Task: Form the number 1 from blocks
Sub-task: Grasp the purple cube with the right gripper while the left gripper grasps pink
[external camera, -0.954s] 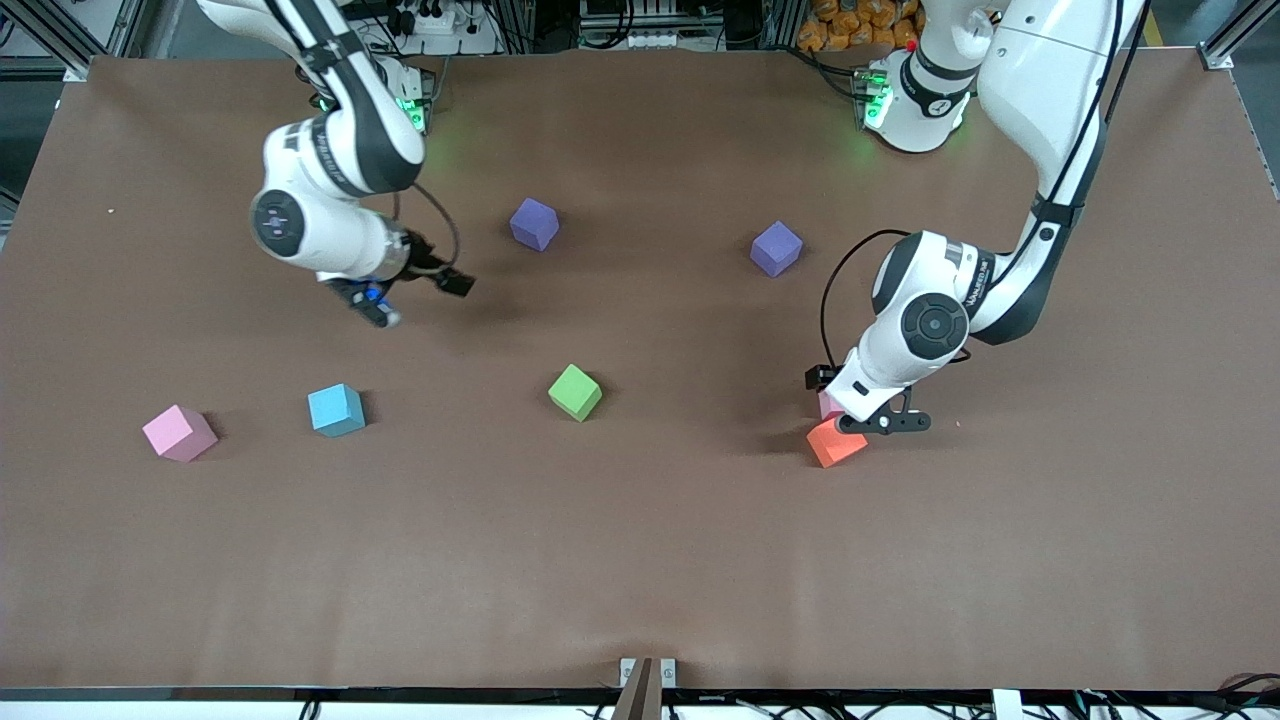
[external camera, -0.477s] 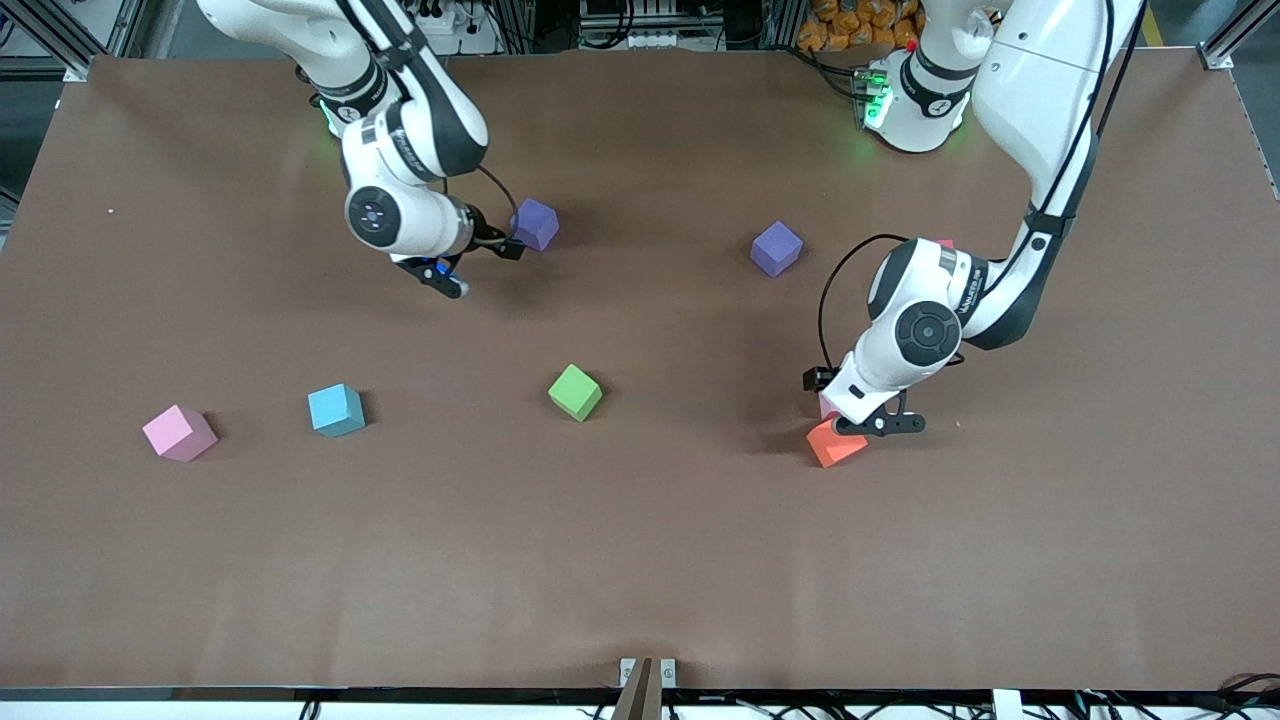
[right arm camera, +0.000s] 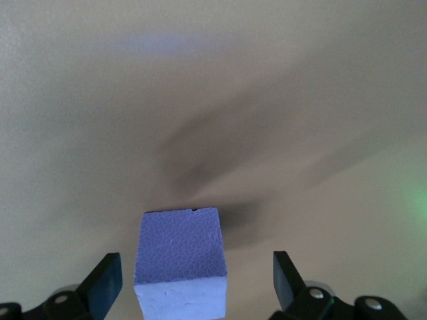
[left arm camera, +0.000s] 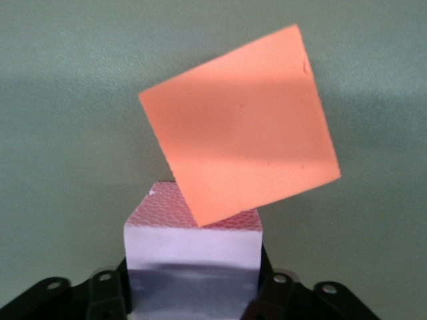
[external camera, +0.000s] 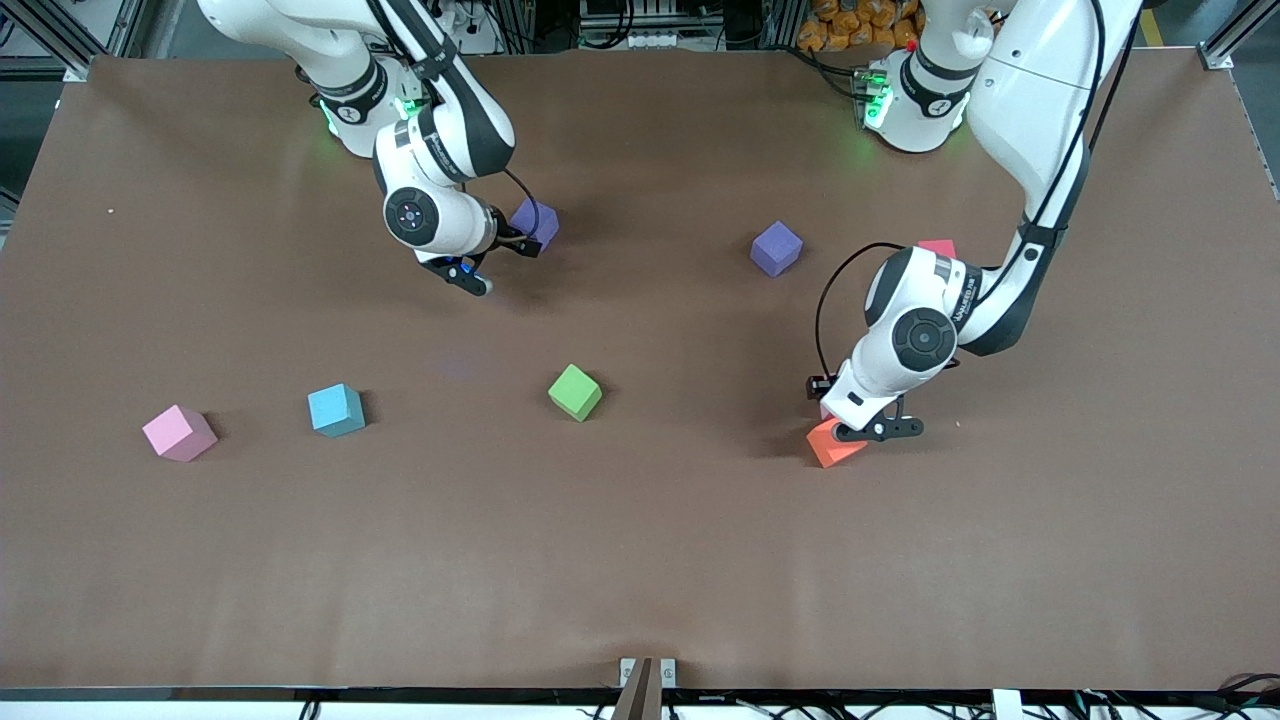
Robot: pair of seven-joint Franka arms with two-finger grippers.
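Pink foam fills my left pincer (external camera: 840, 415), which is closing on the pink cube (left arm camera: 193, 260) low over the bench (external camera: 640, 560) toward the left arm's end. The tilted orange cube (left arm camera: 240, 127) touches it. My right pincer (right arm camera: 197, 280) gapes wide around a purple cube (right arm camera: 180, 253).

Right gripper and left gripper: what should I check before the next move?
1. Right gripper open: ok.
2. Purple cube between its fingers: ok, though nearer one finger.
3. Left gripper down at the pink cube: ok.
4. Firm hold on the pink cube: cannot tell.
5. Orange cube clear of the pink cube: not ok, they appear to touch.
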